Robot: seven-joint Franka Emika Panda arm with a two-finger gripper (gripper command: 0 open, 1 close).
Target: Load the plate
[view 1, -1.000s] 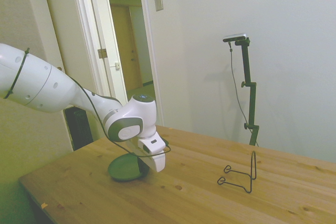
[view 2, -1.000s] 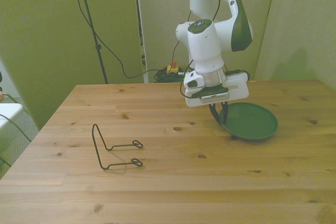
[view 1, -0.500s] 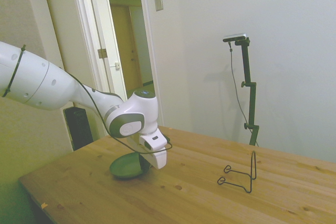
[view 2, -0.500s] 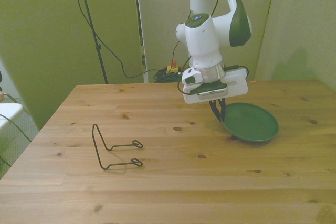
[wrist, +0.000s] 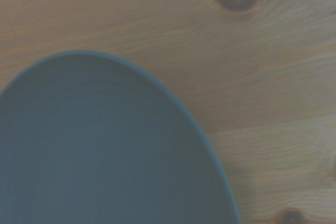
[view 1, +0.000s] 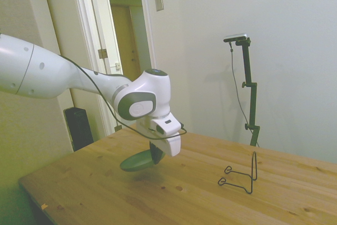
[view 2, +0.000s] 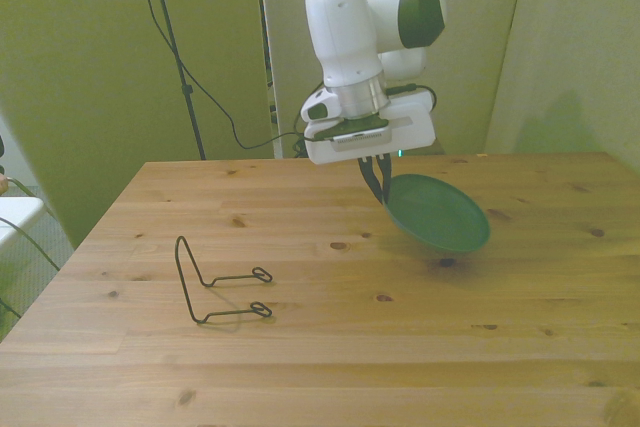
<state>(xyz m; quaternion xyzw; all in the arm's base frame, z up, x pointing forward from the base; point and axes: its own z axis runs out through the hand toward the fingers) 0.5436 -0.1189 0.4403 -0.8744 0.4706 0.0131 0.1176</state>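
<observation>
Lifted off the wooden counter (view 2: 300,347) now — our tool (view 2: 378,183) stays clamped on the rim of the round dark green plate (view 2: 440,215), carrying it tilted toward the black wire rack (view 2: 215,282).

walls: plain, pale, evenly lit | doorway (view 1: 125,46): open, seen behind the claw | table (view 2: 330,347): wooden, knotted, spread below the claw

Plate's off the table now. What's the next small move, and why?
Probably carry the plate across toward the wire rack. The gripper is shut on the plate's rim and holds it tilted, clear of the table, with its shadow below. The rack stands empty toward the front view's left, well apart from the plate.
</observation>
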